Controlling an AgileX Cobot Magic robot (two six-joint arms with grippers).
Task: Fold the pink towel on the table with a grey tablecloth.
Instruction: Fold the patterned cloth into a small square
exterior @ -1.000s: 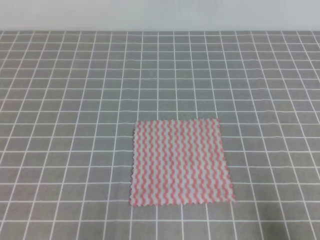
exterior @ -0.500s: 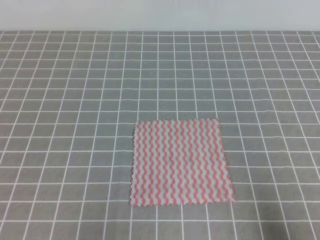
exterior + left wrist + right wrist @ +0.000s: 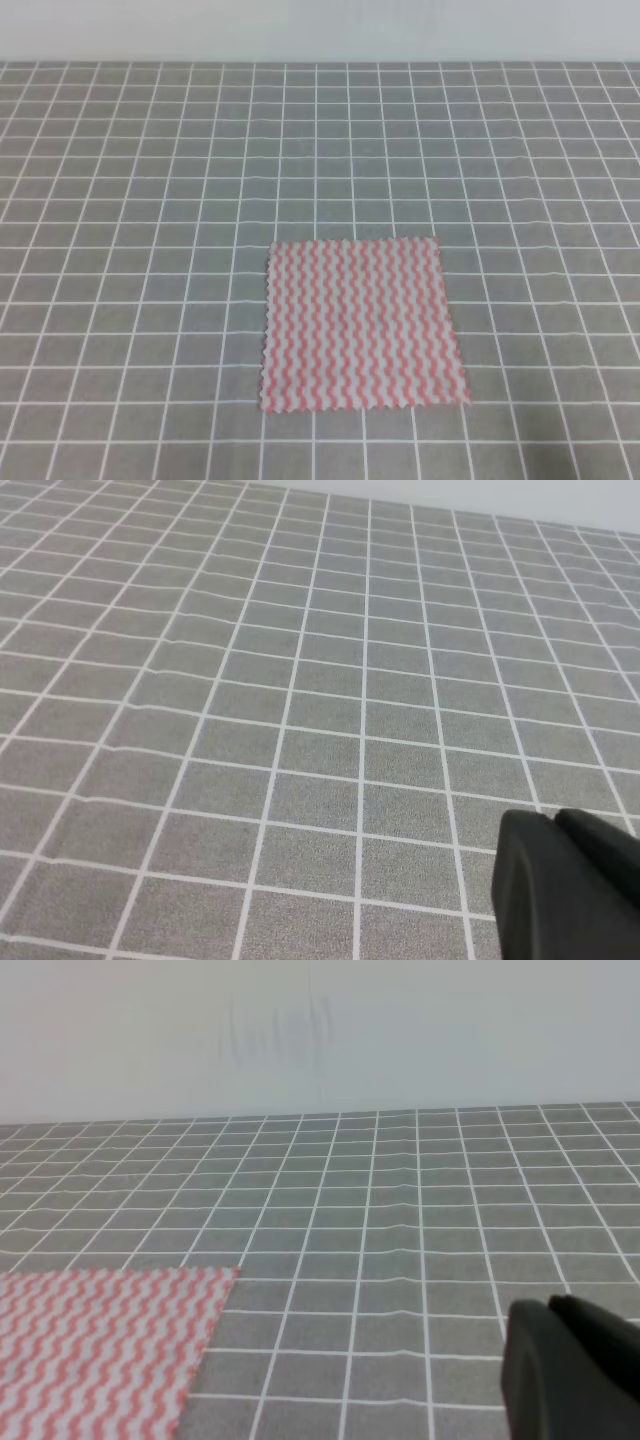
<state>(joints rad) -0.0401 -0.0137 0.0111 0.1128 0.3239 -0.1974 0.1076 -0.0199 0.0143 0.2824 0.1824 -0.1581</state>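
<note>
The pink towel (image 3: 362,325) lies flat and unfolded on the table with a grey tablecloth (image 3: 150,200), a little right of centre near the front. In the right wrist view its far corner (image 3: 100,1345) fills the lower left. Neither arm shows in the exterior high view. My left gripper (image 3: 556,820) is a dark shape at the lower right of its own view, over bare cloth, its two fingers pressed together. My right gripper (image 3: 548,1305) looks the same, shut on nothing, with the towel off to its left.
The grid-lined grey cloth runs back to a pale wall (image 3: 320,30) along the far edge. Slight ripples cross the cloth (image 3: 200,640) in the left wrist view. Nothing else lies on the surface in these views.
</note>
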